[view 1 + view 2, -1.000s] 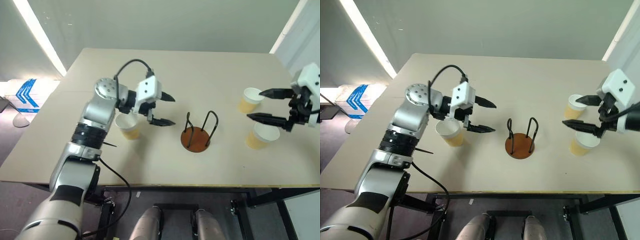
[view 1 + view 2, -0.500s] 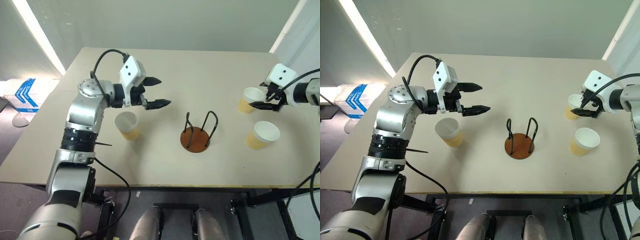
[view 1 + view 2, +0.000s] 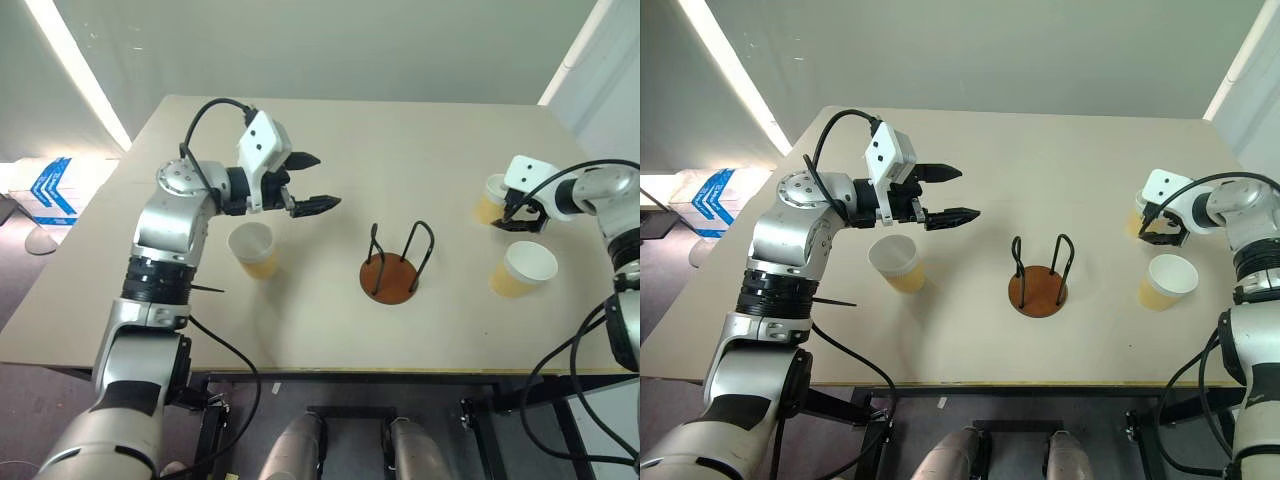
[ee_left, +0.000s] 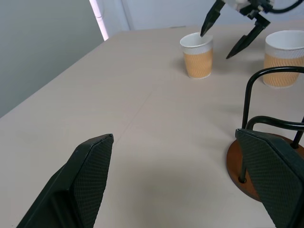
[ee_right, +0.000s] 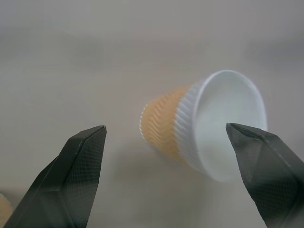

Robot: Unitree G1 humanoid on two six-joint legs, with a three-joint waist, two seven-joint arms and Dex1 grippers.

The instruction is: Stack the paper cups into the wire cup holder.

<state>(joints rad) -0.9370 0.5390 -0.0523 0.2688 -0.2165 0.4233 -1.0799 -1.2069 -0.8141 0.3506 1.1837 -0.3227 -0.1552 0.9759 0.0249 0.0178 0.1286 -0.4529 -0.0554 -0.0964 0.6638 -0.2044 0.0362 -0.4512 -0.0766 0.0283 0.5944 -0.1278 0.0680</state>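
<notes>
My left arm is raised above the table, bent at the elbow, its wrist pointing across toward the middle. My left pincer hangs in the air with its two black fingers spread wide, holding nothing and touching nothing. Just below and on the near side of it stands one paper cup, upright on the table.

My right arm reaches out over the far right part of the table, tilted downward. My right pincer is also spread wide and empty; its fingers straddle the far cup, one fingertip over its rim and the other just beside its ribbed wall. I cannot tell whether either finger touches it. That cup stands upright, white rim up.

A third cup stands upright nearer to me, just beside the far one and apart from my fingers.

The wire holder sits in the middle of the table, between my two arms, its brown disc base flat and its black loops upright, with no cup in it.
</notes>
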